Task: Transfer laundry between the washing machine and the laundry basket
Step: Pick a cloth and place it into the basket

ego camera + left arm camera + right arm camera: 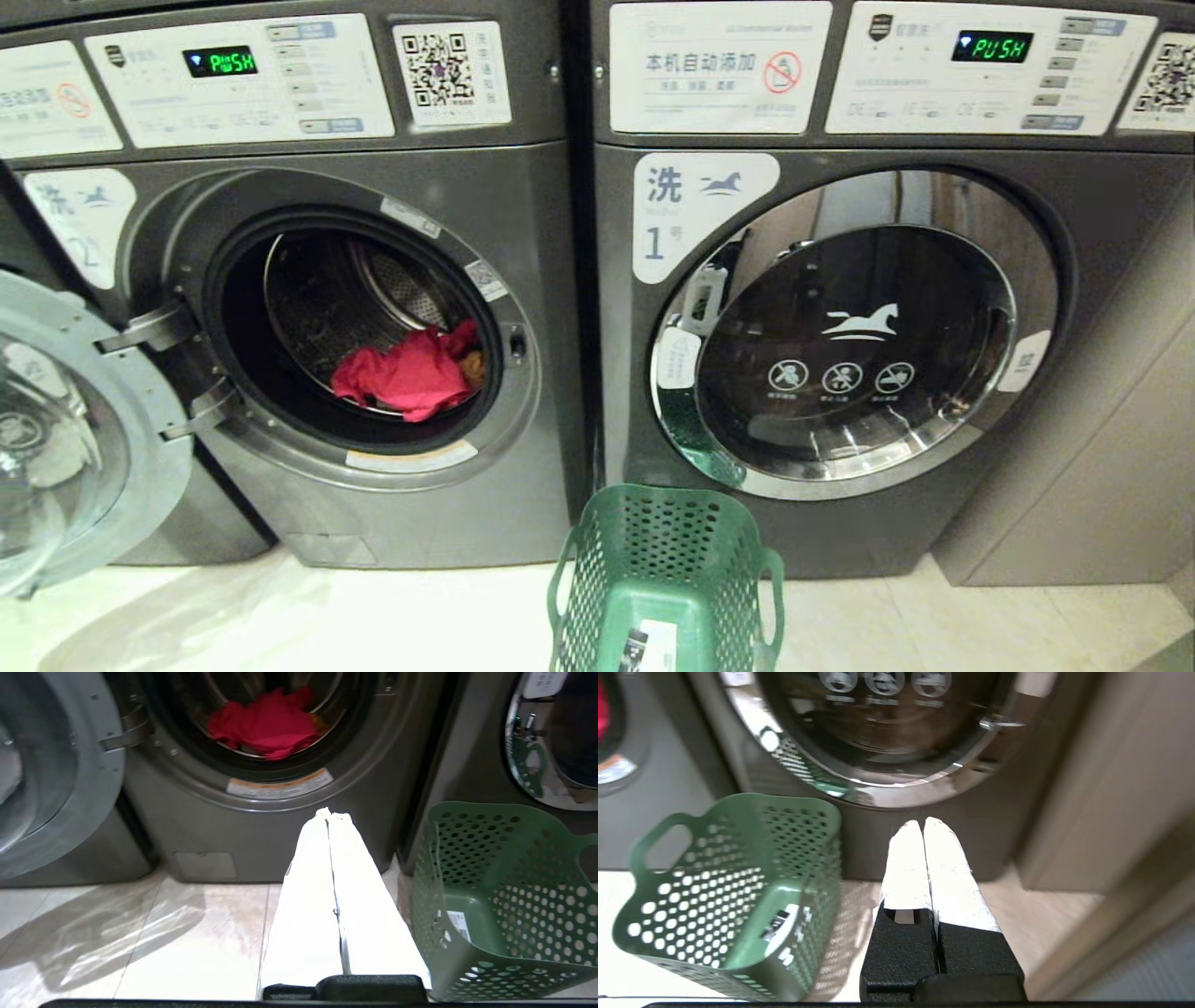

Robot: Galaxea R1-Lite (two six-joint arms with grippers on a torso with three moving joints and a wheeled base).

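Observation:
The washing machine (523, 243) marked 2 stands on the left with its round door (65, 439) swung wide open. Red-pink laundry (411, 373) lies at the front of its drum, with a bit of orange-yellow cloth (474, 366) beside it. The green perforated laundry basket (665, 579) sits on the floor between the two washers, with only a label inside. My left gripper (329, 813) is shut and empty, hanging low before the open washer, left of the basket (504, 900). My right gripper (922, 823) is shut and empty, right of the basket (733, 896). Neither arm shows in the head view.
A like washer marked 1 (840, 308) stands on the right with its chrome-rimmed door closed. A beige cabinet wall (1120, 467) borders it on the far right. The open door juts out over the pale tiled floor (373, 616) at the left.

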